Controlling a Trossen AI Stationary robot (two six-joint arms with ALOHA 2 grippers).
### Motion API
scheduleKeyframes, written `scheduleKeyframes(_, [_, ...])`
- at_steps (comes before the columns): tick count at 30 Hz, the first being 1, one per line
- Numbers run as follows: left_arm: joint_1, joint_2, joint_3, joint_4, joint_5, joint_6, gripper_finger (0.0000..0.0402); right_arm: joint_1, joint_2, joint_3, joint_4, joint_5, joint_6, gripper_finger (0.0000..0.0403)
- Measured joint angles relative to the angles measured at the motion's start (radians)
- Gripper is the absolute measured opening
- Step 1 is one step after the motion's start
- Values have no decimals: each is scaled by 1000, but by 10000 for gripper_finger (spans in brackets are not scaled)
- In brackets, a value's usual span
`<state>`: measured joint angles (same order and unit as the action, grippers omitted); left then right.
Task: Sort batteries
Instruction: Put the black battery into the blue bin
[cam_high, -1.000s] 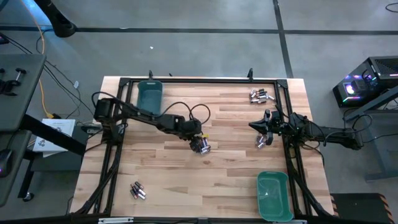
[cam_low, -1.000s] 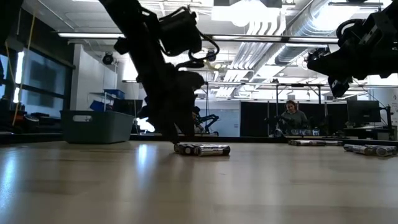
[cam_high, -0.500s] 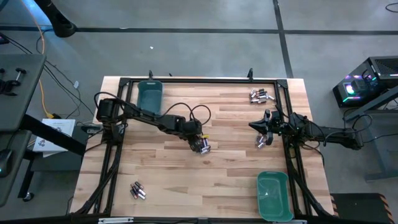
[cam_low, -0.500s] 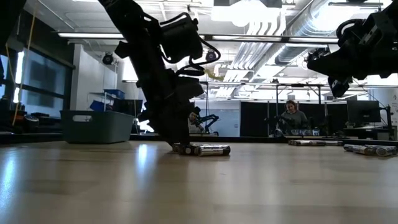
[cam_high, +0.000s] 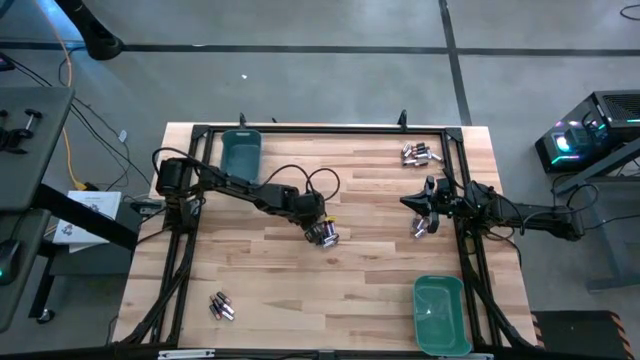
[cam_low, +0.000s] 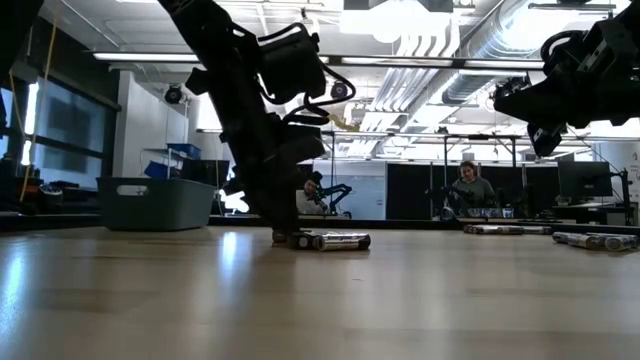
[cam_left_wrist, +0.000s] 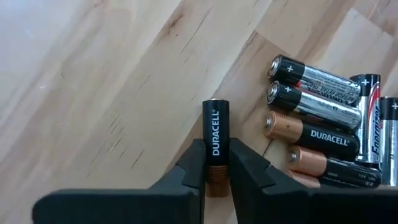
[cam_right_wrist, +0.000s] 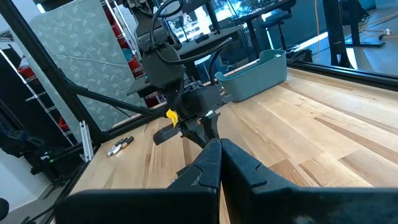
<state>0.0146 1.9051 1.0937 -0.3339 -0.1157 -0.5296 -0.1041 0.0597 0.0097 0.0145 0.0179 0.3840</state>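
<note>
The left pincer (cam_left_wrist: 216, 177) pinched one battery (cam_left_wrist: 216, 134) at its copper end, the cell's long axis running straight out between the fingers — just beside the pile (cam_left_wrist: 329, 146) (mid-counter). The right pincer (cam_right_wrist: 219, 158), pressed together, hung well apart.

The left arm reaches from the table's left edge toward the middle, elbow bent, wrist tipped down so the left gripper (cam_high: 318, 231) sits low at the tabletop. Its two dark fingers (cam_left_wrist: 191, 169) are closed in on a battery (cam_left_wrist: 216, 134), pinching its copper end from both sides. The right arm stretches in from the right side, raised above the table, with the right gripper (cam_high: 421, 213) pressed fully closed, holding nothing.
</note>
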Motion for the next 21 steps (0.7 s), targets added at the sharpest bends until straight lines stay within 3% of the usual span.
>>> scheduleKeyframes(11, [35,-230,51,-87,-7,-116,32,0,0,0,0,0,0,0])
scheduleKeyframes(21, [151,-491,305,-557,-316,-200,32,0,0,0,0,0,0,0])
